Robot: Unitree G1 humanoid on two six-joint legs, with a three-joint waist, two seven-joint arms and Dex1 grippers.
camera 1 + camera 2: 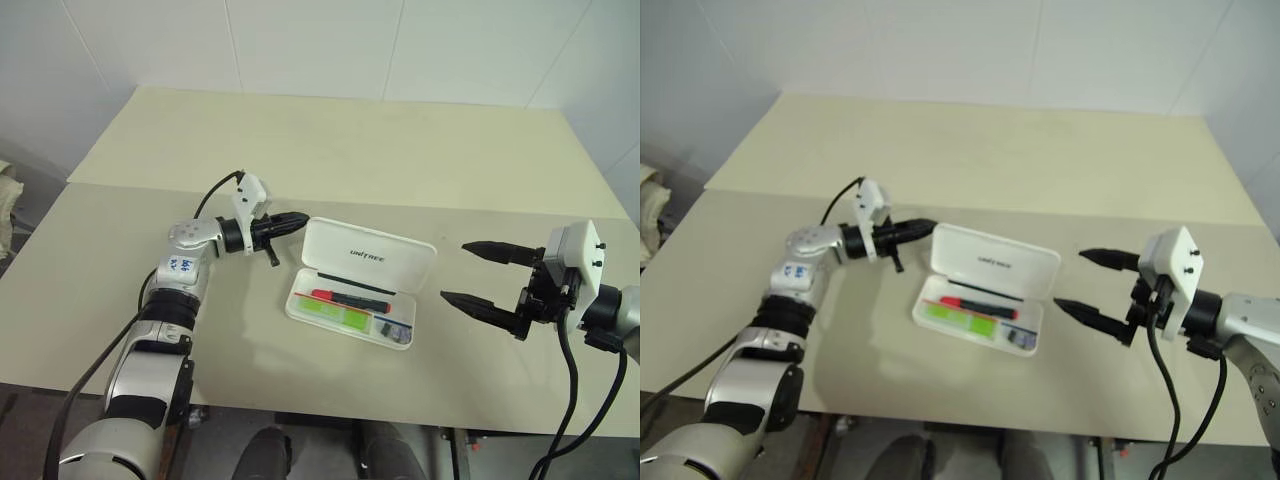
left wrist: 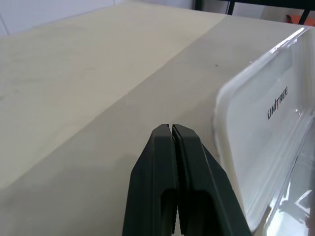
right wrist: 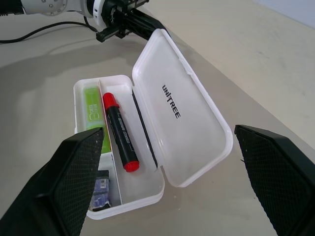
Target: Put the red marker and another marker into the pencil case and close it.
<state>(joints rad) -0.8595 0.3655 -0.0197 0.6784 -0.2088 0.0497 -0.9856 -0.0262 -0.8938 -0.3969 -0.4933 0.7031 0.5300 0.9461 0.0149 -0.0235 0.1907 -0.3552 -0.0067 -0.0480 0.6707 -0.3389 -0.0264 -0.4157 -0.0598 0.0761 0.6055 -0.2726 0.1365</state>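
Left pincer point(image 1: 296, 222) beside pencil case point(image 1: 368, 256) lid

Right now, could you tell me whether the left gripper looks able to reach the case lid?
Probably yes: the left gripper, shut, sits beside the raised lid at its left end, with nothing between them.

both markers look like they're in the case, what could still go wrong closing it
1. The shut left gripper sits at the upright lid's left corner; pushing one end could slide or spin the pencil case rather than fold the lid down.
2. The red marker lies slanted in its compartment; if it rides up, the lid may not latch.
3. The open right gripper stands clear, so nothing braces the case.
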